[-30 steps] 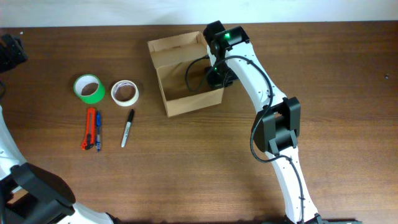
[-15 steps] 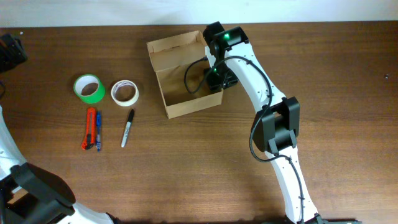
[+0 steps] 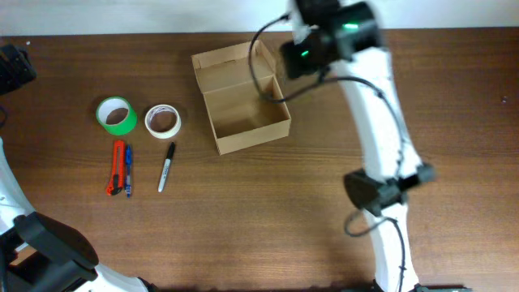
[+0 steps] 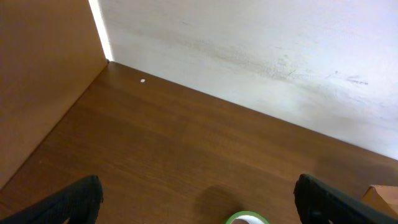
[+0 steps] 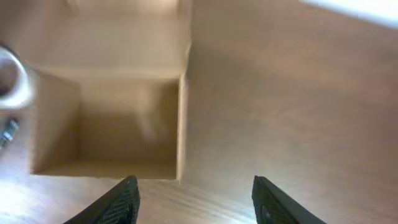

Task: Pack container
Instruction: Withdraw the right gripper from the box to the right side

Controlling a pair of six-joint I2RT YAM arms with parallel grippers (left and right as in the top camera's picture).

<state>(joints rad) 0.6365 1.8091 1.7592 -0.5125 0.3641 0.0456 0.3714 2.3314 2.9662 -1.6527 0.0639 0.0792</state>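
The container (image 3: 243, 109) is a tan cardboard box standing open at the table's back centre, its flap lid (image 3: 231, 63) folded back; nothing shows inside it. My right gripper (image 3: 298, 57) hovers high over the box's back right corner. In the right wrist view it (image 5: 194, 183) is open and holds nothing, with the container (image 5: 106, 134) below and to the left. My left gripper (image 3: 15, 71) sits at the far left back edge. Its wrist view shows the fingers (image 4: 81, 199) spread wide, so the left gripper (image 4: 198, 190) is open and empty.
A green tape roll (image 3: 117, 115) and a white tape roll (image 3: 163, 120) lie left of the box. In front of them lie an orange utility knife (image 3: 118, 168), a blue pen (image 3: 128, 172) and a black marker (image 3: 166, 166). A white wall (image 4: 261, 56) backs the table.
My right gripper has opened, left the box's right wall and risen up and back. The left arm and the loose items have not moved.
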